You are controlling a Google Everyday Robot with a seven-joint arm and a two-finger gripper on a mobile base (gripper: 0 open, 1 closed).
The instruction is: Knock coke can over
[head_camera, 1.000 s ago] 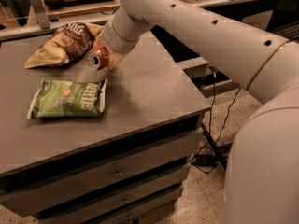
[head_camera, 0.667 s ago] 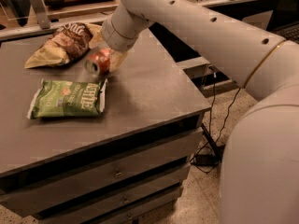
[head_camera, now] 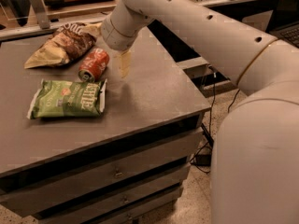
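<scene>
The coke can (head_camera: 94, 64) is red with white script and lies on its side on the grey table (head_camera: 149, 92), its silver top facing the front left. It sits between the brown-and-yellow chip bag (head_camera: 63, 44) behind it and the green chip bag (head_camera: 67, 98) in front of it. My gripper (head_camera: 124, 62) hangs from the white arm just right of the can, a small gap apart from it and low over the table top. Nothing is held in it.
The table is a cabinet with drawers (head_camera: 117, 174) below its front edge. My white arm (head_camera: 210, 31) crosses above the table's right side. A shelf with rails (head_camera: 70, 3) stands behind the table. Cables (head_camera: 208, 125) lie on the floor at the right.
The can was tilted against my gripper; now it lies flat on its side, slightly nearer the front left. My gripper is now clear to the right of it.
</scene>
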